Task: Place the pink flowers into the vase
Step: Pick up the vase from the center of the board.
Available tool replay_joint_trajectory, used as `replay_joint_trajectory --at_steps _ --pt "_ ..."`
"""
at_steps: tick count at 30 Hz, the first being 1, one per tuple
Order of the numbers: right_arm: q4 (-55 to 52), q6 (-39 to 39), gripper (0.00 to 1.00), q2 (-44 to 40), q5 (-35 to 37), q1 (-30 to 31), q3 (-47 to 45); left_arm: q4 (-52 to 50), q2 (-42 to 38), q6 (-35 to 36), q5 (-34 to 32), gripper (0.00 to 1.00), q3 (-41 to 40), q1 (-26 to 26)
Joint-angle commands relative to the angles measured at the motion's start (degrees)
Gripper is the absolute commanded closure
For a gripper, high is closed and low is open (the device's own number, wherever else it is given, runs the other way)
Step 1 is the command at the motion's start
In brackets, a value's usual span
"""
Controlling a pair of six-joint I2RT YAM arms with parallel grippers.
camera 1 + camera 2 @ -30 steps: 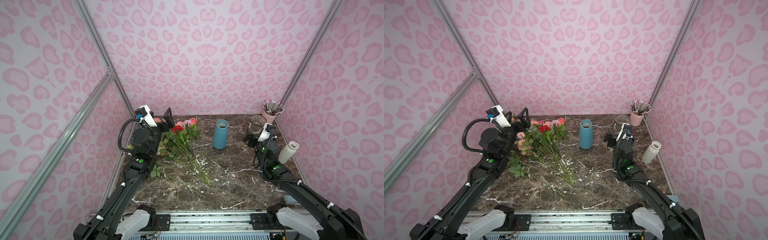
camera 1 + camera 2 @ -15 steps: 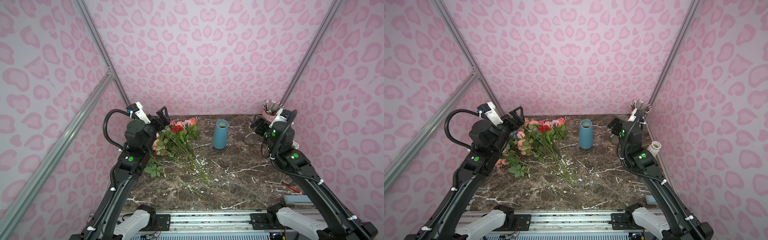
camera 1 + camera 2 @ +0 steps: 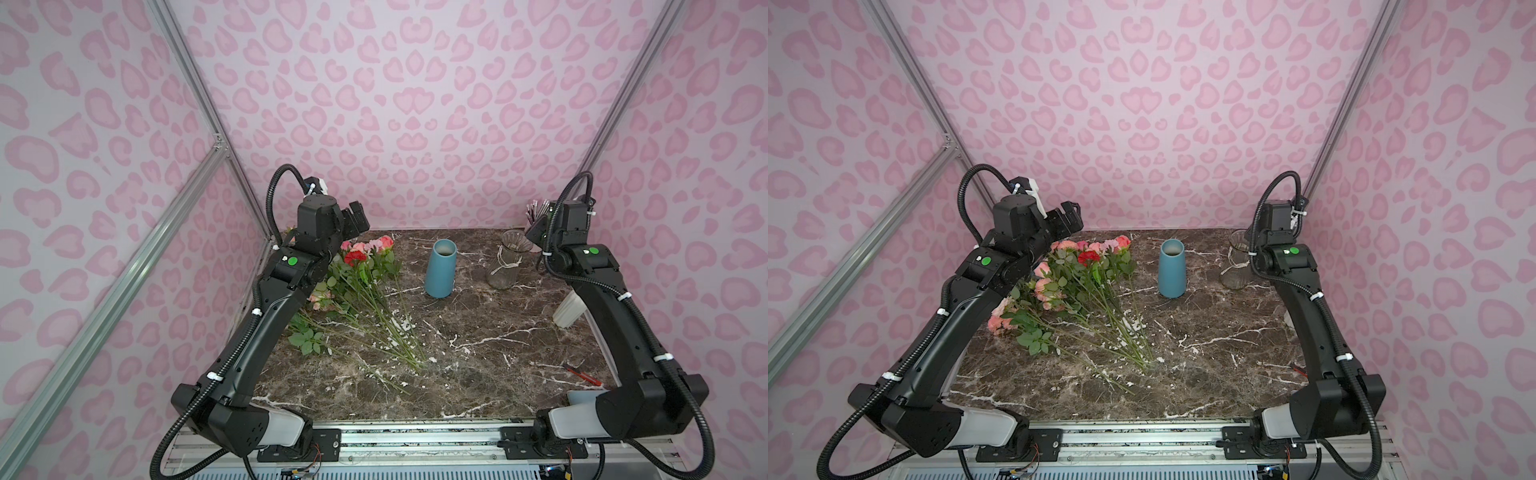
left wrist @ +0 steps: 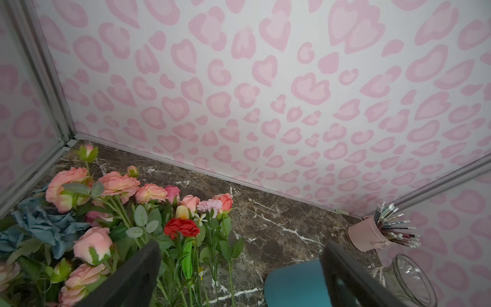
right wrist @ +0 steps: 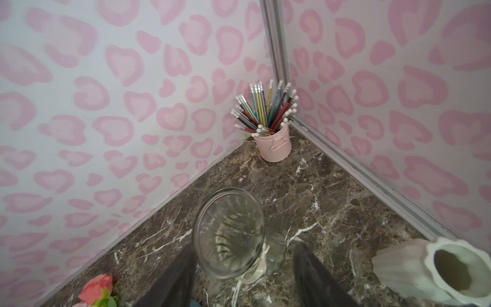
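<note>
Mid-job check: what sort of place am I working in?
Probably a staged robot test booth: pink heart-print wall panels on aluminium framing, a marble-look tabletop, and a mounting rail along its front edge.

Left arm (image 3: 266,328) covers part of the pink flowers (image 3: 386,242) in both top views. Right gripper (image 5: 244,248) sits mostly behind its own wrist there; in the right wrist view its jaws are smeared and cut by the frame edge, white ribbed vase (image 5: 398,265) cropped too. Small red item (image 3: 584,376) on tabletop (image 3: 478,365): too small to tell.

red carnation (image 4: 181,228) lying flat | blue hydrangea (image 4: 45,226) lying flat | pencil cup (image 5: 272,144) upright, corner
</note>
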Motion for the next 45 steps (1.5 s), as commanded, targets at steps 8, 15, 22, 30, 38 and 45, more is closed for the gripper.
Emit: replay_joint_trajectory --at_steps 8,15,22,30,38,45 --pt "0.27 2.27 0.66 5.06 -16.24 -4.91 0.30 -1.34 2.05 2.09 0.00 0.03 2.18 1.21" --pt "0.80 2.20 0.68 8.69 -21.86 -6.07 2.18 -0.51 0.53 1.18 1.29 0.03 -0.44 3.17" --pt "-0.24 1.60 0.68 10.23 -22.45 -6.69 2.51 -0.53 -0.41 0.52 0.92 0.03 -1.00 4.82" --pt "0.44 0.59 0.68 10.57 -22.46 -6.68 0.55 -0.11 -0.56 -0.29 2.11 0.03 -1.98 6.02" --pt "2.39 0.64 0.72 13.26 -24.84 -6.27 -0.25 3.02 -2.96 0.24 3.66 0.03 -4.48 6.47" --pt "4.22 1.39 0.91 13.90 -25.74 -5.20 -1.16 5.76 -4.16 0.44 5.79 0.03 -6.41 6.71"
